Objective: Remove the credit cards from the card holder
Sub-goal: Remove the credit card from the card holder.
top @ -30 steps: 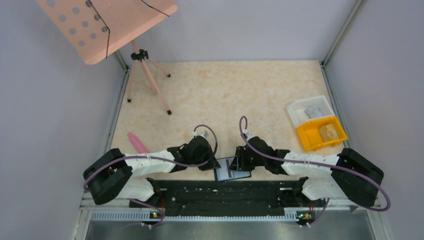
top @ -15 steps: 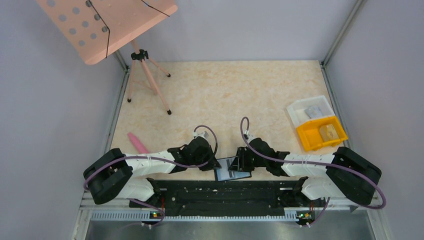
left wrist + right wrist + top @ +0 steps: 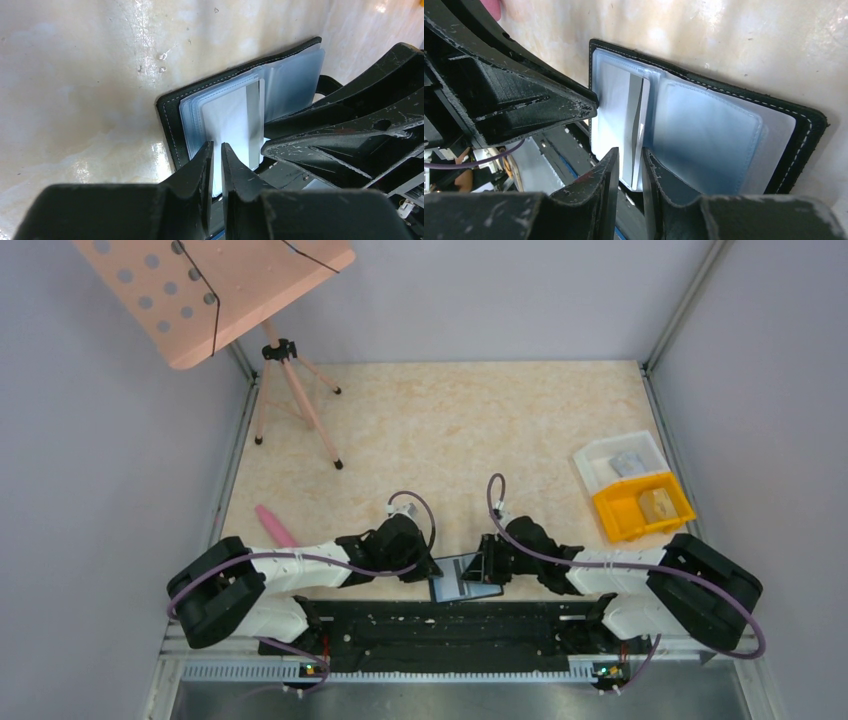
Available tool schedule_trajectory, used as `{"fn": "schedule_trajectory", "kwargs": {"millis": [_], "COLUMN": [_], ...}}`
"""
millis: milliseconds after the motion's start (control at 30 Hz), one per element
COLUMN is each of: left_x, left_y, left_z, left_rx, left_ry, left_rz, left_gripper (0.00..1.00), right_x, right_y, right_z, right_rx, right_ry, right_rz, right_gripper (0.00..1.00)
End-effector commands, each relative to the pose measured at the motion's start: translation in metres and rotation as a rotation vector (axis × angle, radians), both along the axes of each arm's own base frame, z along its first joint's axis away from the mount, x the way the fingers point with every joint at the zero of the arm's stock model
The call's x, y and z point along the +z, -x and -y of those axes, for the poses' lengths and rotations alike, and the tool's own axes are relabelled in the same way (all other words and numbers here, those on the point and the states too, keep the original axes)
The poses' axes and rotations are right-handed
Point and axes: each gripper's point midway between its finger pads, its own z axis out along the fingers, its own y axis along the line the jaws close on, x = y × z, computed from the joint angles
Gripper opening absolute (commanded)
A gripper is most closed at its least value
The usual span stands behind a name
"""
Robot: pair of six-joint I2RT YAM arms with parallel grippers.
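The card holder point(image 3: 466, 581) lies open at the table's near edge between both grippers, black-edged point(image 3: 169, 109) with clear blue-grey sleeves point(image 3: 719, 130). A white card point(image 3: 636, 112) sticks out of the left sleeve toward the middle fold; it also shows in the left wrist view point(image 3: 232, 117). My right gripper point(image 3: 630, 152) has its jaws nearly together around the card's protruding edge. My left gripper point(image 3: 216, 147) is shut to a thin slit on the near edge of the left sleeve. In the top view the left gripper point(image 3: 432, 567) and right gripper point(image 3: 484, 565) are a small gap apart over the holder.
A yellow bin point(image 3: 641, 506) and a clear plastic tray point(image 3: 620, 460) stand at the right edge. A pink stand on a tripod point(image 3: 296, 390) is at the back left. A pink object point(image 3: 275, 525) lies left. The black base rail point(image 3: 450, 625) borders the holder.
The right wrist has turned slightly. The left arm and the holder have barely moved.
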Motion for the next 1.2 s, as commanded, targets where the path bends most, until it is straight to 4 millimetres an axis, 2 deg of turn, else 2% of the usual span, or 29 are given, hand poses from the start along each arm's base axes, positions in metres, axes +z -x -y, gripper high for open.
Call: {"fn": "schedule_trajectory", "kwargs": {"millis": [0,600,733,867,1167], "left_x": [-0.007,-0.01,-0.01,-0.01,-0.013], "left_y": [0.003,0.005,0.005,0.005,0.003], "left_z": [-0.003,-0.003,-0.004,-0.007,-0.02], "left_rx": [-0.004,-0.004,0.001,0.006,0.027], "left_ry": [-0.031,-0.041,-0.047,-0.061,-0.145], "left_rz": [0.0,-0.009,-0.007,-0.008,-0.009], "left_gripper": [0.17,0.17,0.17,0.17,0.17], "right_x": [0.018,0.012,0.012,0.017,0.02], "right_y": [-0.006,-0.006,-0.007,-0.008,-0.011], "right_z": [-0.009,-0.007,-0.006,-0.006,0.008], "right_rx": [0.015,0.014,0.003,0.007,-0.02], "right_ry": [-0.088,-0.115,-0.127,-0.169,-0.177], "right_rz": [0.044,0.021,0.022,0.031,0.038], "right_gripper": [0.23,0.17,0.11,0.0,0.0]}}
